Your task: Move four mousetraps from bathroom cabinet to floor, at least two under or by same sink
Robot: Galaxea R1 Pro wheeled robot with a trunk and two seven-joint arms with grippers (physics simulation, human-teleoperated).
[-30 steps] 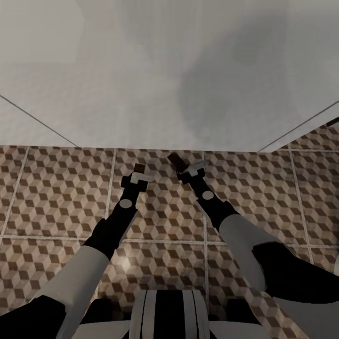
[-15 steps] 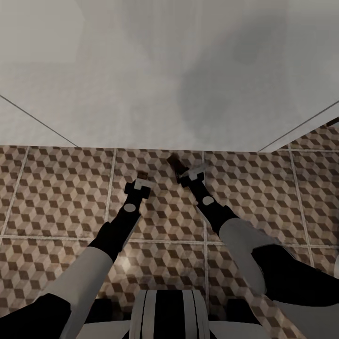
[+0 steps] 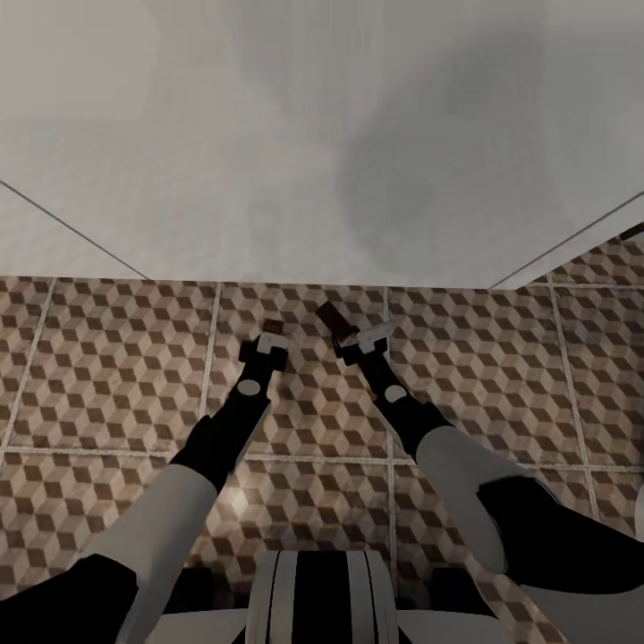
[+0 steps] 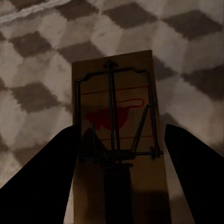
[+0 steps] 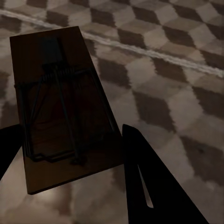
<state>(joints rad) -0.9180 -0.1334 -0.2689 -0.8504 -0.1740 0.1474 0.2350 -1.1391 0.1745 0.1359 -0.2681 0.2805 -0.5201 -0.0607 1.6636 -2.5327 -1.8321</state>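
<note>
over the cube-patterned bathroom floor [image 3: 116, 358], both arms reach forward and down from the robot's trunk toward a pale wall. the left hand [image 3: 272, 340] is clenched on a mousetrap [image 3: 273, 326], whose brown tip pokes out just past the fingertips. from the left wrist view, that mousetrap [image 4: 116, 121] sits flat between the two dark fingers [image 4: 44, 182], its wire spring and bar facing the camera, a red mark on the wood, with tiles right beneath it. the right hand [image 3: 358, 338] grips a second mousetrap [image 3: 329, 315], angled up and toward the left arm. from the right wrist view, this trap [image 5: 60, 102] lies beside one dark finger [image 5: 149, 182], shadowed, close above the floor [image 5: 172, 84] and a pale grout line. whether either trap touches the tiles cannot be told.
</note>
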